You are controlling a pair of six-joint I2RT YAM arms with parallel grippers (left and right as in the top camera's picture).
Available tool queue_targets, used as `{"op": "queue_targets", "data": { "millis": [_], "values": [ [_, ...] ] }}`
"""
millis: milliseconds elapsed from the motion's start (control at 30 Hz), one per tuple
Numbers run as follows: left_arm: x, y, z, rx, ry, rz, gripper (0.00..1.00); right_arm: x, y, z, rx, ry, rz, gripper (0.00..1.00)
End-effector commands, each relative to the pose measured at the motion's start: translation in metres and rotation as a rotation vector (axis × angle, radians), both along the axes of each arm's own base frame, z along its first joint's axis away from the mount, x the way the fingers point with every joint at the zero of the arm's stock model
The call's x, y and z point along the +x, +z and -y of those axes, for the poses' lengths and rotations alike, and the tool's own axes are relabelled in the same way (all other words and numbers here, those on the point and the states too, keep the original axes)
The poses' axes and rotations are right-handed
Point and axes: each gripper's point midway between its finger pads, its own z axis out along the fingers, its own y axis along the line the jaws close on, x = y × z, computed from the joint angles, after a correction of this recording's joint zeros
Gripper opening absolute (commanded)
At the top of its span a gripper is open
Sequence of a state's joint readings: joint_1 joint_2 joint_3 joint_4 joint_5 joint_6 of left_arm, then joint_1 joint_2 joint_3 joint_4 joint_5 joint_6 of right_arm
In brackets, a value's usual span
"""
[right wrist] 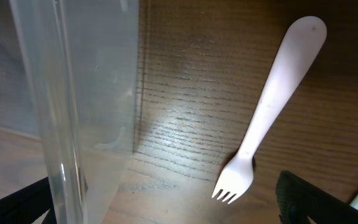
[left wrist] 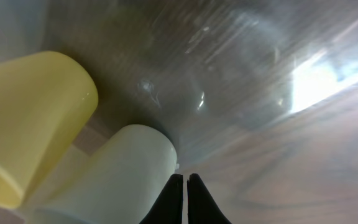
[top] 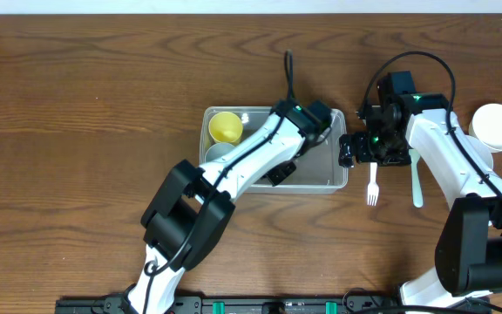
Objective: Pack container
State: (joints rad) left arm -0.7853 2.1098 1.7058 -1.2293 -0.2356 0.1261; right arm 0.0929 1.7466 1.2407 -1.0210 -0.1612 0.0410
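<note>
The clear container [top: 334,179] stands mid-table. A yellow cup [top: 226,127] and a white cup [top: 218,153] lie in its left end. They also show in the left wrist view, the yellow cup [left wrist: 30,124] and the white cup [left wrist: 114,180]. My left gripper [top: 280,172] is inside the tub. Its fingers [left wrist: 185,180] are shut with nothing between them, right beside the white cup. My right gripper [top: 369,153] is open at the tub's right end. Its fingers [right wrist: 166,205] straddle the clear wall [right wrist: 73,93] and the tines of a white fork [right wrist: 272,106].
The white fork [top: 373,185] and a pale green spoon [top: 417,179] lie on the wood right of the tub. A white bowl [top: 498,126] sits at the far right. The left arm crosses over the tub's middle.
</note>
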Motion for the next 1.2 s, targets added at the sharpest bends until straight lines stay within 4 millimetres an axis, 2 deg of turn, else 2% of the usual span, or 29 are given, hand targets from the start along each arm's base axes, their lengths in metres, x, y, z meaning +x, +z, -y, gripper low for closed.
{"op": "queue_targets", "data": {
  "millis": [0,100,233,333,467,600,633,733,767,833,900,967,1167],
  "values": [
    [0.008,0.034,0.006,-0.067,0.028,0.089,0.07,0.004,0.001,0.002,-0.026,0.009,0.009,0.99],
    [0.01,0.055,0.005,-0.11,0.035,0.131,0.07,0.004,0.001,0.003,-0.029,0.008,0.01,0.99],
    [0.014,0.1,-0.006,-0.195,0.065,0.221,0.1,0.01,0.005,0.002,-0.027,0.008,0.037,0.99],
    [0.02,0.139,-0.028,-0.27,0.137,0.31,0.16,0.023,0.024,0.002,-0.025,0.006,0.104,0.99],
    [0.028,0.185,-0.074,-0.345,0.263,0.431,0.27,0.047,0.076,0.004,-0.041,-0.001,0.245,0.99],
    [0.035,0.22,-0.141,-0.405,0.535,0.566,0.45,0.065,0.146,0.023,-0.142,-0.034,0.399,0.99],
    [0.035,0.227,-0.159,-0.422,0.615,0.594,0.5,0.067,0.164,0.03,-0.177,-0.051,0.432,0.99],
    [0.034,0.234,-0.192,-0.502,0.78,0.607,0.69,0.073,0.205,0.053,-0.273,-0.125,0.51,0.99],
    [0.034,0.235,-0.2,-0.533,0.826,0.598,0.74,0.075,0.215,0.06,-0.29,-0.143,0.532,0.99],
    [0.034,0.234,-0.21,-0.599,0.882,0.565,0.79,0.078,0.226,0.073,-0.3,-0.176,0.559,0.99],
    [0.034,0.231,-0.217,-0.65,0.927,0.537,0.8,0.08,0.223,0.087,-0.303,-0.187,0.55,0.99],
    [0.033,0.228,-0.224,-0.674,0.962,0.521,0.82,0.083,0.209,0.096,-0.287,-0.17,0.506,0.99],
    [0.033,0.222,-0.231,-0.673,0.994,0.504,0.85,0.099,0.13,0.125,-0.277,-0.172,0.288,0.99]
  ]
}}
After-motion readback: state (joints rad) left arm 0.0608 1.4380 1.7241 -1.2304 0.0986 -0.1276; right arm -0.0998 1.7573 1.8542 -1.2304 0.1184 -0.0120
